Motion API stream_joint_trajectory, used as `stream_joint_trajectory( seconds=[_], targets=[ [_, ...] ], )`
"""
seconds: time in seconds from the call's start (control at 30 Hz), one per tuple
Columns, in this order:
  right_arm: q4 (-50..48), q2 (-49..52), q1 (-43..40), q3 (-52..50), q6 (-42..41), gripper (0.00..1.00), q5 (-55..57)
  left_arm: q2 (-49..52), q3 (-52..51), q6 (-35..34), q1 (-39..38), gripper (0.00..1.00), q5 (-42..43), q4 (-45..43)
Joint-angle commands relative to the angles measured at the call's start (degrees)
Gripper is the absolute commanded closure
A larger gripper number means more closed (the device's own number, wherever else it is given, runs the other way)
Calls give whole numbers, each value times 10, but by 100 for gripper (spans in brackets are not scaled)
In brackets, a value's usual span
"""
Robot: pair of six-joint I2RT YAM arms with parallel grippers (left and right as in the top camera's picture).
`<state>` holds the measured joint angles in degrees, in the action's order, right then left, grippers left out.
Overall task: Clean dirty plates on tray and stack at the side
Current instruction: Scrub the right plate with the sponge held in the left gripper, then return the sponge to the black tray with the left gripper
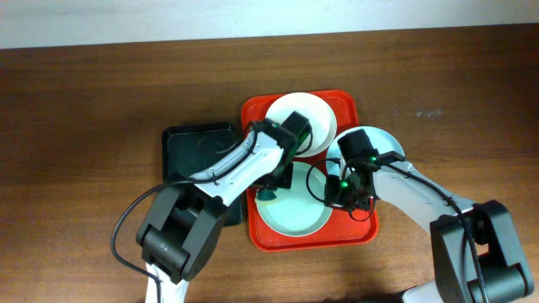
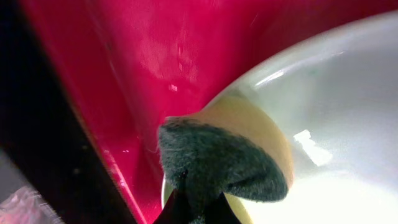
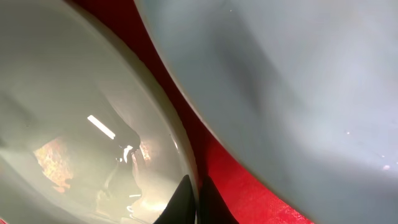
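The red tray (image 1: 349, 105) holds a white plate (image 1: 295, 114) at its far end and a pale mint plate (image 1: 295, 215) at its near end. A second pale blue plate (image 1: 387, 143) lies over the tray's right rim. My left gripper (image 1: 271, 192) is shut on a yellow sponge with a green scouring face (image 2: 224, 162), pressed at the mint plate's (image 2: 336, 124) left rim beside the tray wall (image 2: 155, 50). My right gripper (image 1: 337, 195) is shut on the mint plate's right rim (image 3: 186, 155), with its fingers (image 3: 193, 196) on either side. The pale blue plate (image 3: 298, 74) is close by.
A smaller black tray (image 1: 198, 156) lies left of the red tray, partly under my left arm. Dark wood table (image 1: 84, 126) spreads to both sides. The two arms reach in from opposite sides over the red tray's near half.
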<state>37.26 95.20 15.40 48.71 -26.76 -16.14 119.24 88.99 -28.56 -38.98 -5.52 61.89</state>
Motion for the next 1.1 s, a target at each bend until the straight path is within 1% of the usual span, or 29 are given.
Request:
stream_joint_trajectory(
  seconds=[0.0, 0.07, 0.17, 0.3, 0.37, 0.47, 0.53, 0.57, 0.63, 0.7, 0.77, 0.8, 0.83, 0.87, 0.9, 0.93, 1.0, 1.03, 1.07],
  targets=[
    [9, 17, 0, -7, -1, 96, 40, -4, 99, -5, 14, 100, 35, 47],
    [11, 17, 0, -7, -1, 96, 40, -12, 140, -1, 25, 100, 56, 82],
    [14, 17, 0, -7, -1, 96, 40, -40, 179, 15, 67, 100, 55, 130],
    [15, 17, 0, -7, -1, 96, 40, -61, 178, 17, 147, 100, 3, 173],
    [15, 17, 0, -7, -1, 96, 40, -60, 162, 17, 182, 100, -3, 175],
    [15, 17, 0, -7, -1, 96, 40, -60, 85, 28, 221, 100, -1, 126],
    [13, 17, 0, -7, -1, 96, 40, -60, 11, 40, 230, 100, -1, 64],
    [13, 17, 0, -7, -1, 96, 40, -60, -42, 43, 231, 100, -1, 18],
    [13, 17, 0, -7, -1, 96, 40, -60, -73, 45, 232, 100, -3, -11],
    [13, 17, 0, -7, -1, 96, 40, -60, -98, 61, 232, 100, -3, -49],
    [13, 17, 0, -7, -1, 96, 40, -60, -100, 64, 232, 100, -3, -55],
    [13, 17, 0, -7, -1, 95, 40, -63, -98, 64, 232, 91, -3, -55],
    [12, 17, 0, -7, -1, 95, 40, -65, -96, 64, 232, 78, -3, -52],
    [9, 17, 0, -7, -1, 92, 40, -71, -89, 63, 233, 48, 2, -42],
    [5, 17, 0, -7, -1, 85, 40, -77, -79, 63, 233, 39, 6, -30],
    [4, 17, 0, -7, -1, 87, 37, -95, -59, 63, 238, 35, 8, -7],
    [5, 17, 0, -2, 13, 94, 29, -117, -36, 63, 245, 31, 8, 20],
    [9, 16, 0, 2, 21, 96, 29, -133, -23, 64, 251, 30, 8, 37],
    [25, 15, 0, 14, 27, 96, 31, -150, -12, 64, 258, 28, 8, 52]
  ],
)
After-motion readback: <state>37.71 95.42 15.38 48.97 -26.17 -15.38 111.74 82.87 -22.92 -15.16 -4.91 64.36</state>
